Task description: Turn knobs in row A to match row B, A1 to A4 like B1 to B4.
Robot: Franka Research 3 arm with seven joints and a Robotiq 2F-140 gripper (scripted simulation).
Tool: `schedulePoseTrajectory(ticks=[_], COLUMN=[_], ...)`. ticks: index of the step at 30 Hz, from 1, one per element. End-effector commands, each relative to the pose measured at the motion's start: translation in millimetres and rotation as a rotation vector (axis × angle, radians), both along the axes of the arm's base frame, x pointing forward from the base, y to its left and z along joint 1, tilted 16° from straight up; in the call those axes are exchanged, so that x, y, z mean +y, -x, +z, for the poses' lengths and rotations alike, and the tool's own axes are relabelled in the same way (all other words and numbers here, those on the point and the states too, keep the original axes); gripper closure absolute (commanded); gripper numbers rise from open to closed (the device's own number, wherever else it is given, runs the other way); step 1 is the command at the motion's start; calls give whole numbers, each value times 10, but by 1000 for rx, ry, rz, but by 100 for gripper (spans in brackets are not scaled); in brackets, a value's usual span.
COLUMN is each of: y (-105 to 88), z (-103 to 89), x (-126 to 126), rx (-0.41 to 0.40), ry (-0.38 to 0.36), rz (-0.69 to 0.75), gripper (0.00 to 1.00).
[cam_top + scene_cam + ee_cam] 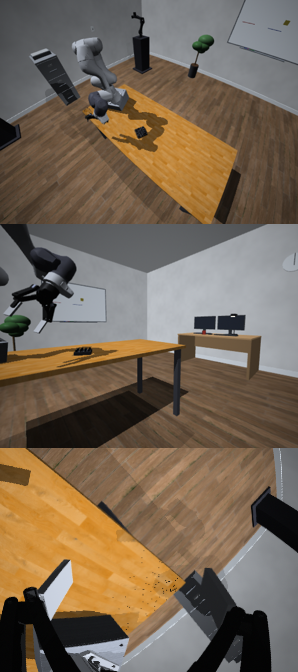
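The knob box (140, 132) (83, 352) is small and black and stands on the wooden table (194, 156) (139, 345) (90, 543). Knobs rise from its top in the exterior view. Its marks, printed names, socket and the knobs' white lines are too small to read in either the top or the exterior view. The box is not in the wrist view. My gripper (26, 317) (136, 575) is open and empty, its two light finger pads wide apart. It hangs high above the table and off to one side of the box, near the table's corner by the robot base.
The robot base (120, 101) (90, 629) stands at one end of the table. Small dark specks (87, 111) (170, 584) show at the table corner near the gripper. A filing cabinet (56, 76) stands on the floor beyond that end. The arm's shadow falls around the box.
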State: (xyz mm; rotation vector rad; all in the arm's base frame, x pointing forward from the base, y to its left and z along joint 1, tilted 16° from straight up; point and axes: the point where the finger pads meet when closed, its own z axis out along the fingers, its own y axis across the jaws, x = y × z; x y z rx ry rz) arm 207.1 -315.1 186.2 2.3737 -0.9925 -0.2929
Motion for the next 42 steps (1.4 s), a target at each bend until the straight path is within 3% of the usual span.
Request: schedulePoseTrajectory(ticks=[1,18,20,21,28,32,34,35,42], y=[0,-9,-184,-390,-984,-1288,-1288,-1470,-1921], z=[1,-2,-59,-129,-353,-483,-483,-565,-792], x=[0,1,34,86,322,499,499,626,1023], rx=[0,-1,-18,-39,-106,-143,-143,-167,-230], ry=[0,0,6,11,12,4,4,-4,-35], rz=[0,1,25,52,132,173,173,198,259], gripper=[0,0,0,0,0,0,0,0,0])
